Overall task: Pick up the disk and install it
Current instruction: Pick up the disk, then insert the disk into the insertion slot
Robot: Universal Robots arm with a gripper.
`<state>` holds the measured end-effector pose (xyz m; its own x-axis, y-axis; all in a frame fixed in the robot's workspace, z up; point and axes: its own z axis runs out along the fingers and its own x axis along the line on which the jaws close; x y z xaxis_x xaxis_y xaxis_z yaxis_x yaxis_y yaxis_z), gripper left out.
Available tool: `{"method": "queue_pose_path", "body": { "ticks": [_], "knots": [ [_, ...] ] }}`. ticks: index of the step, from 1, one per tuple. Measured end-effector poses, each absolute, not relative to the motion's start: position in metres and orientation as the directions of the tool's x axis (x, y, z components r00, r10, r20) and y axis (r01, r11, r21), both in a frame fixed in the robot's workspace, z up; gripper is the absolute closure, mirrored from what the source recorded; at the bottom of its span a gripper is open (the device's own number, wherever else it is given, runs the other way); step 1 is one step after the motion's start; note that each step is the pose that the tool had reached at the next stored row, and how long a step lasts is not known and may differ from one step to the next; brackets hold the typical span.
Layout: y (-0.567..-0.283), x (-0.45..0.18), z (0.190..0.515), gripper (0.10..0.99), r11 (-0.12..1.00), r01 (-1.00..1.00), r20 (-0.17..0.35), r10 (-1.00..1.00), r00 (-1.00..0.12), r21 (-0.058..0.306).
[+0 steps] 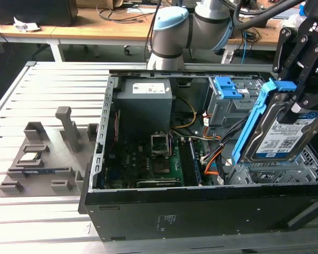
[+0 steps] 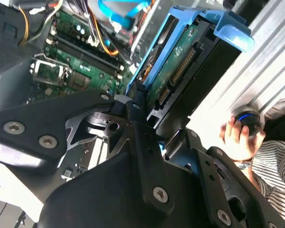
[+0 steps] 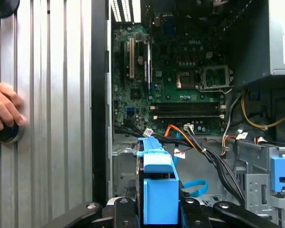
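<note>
Exterior view: clamps disk (image 1: 278,135) by its upper end with gripper (image 1: 294,90), above case (image 1: 175,211) at the exterior view's right. Long axis steep, top leaning right, label facing camera. Cage (image 1: 222,108) just left.
Second wrist view: hand (image 2: 235,135) outside case.
First wrist view: cables (image 3: 217,164) beside disk's blue rail.
</note>
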<state>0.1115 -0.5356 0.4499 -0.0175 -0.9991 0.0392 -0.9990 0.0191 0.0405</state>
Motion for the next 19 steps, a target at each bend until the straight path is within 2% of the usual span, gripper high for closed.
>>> {"method": "queue_pose_path", "body": {
  "ticks": [5,19],
  "knots": [
    [-0.530,0.135,0.448,0.722,0.019,-0.999,0.040,-0.999,-0.017,0.041],
    [-0.530,0.135,0.448,0.722,0.019,-0.999,0.040,-0.999,-0.017,0.041]
  ]
}}
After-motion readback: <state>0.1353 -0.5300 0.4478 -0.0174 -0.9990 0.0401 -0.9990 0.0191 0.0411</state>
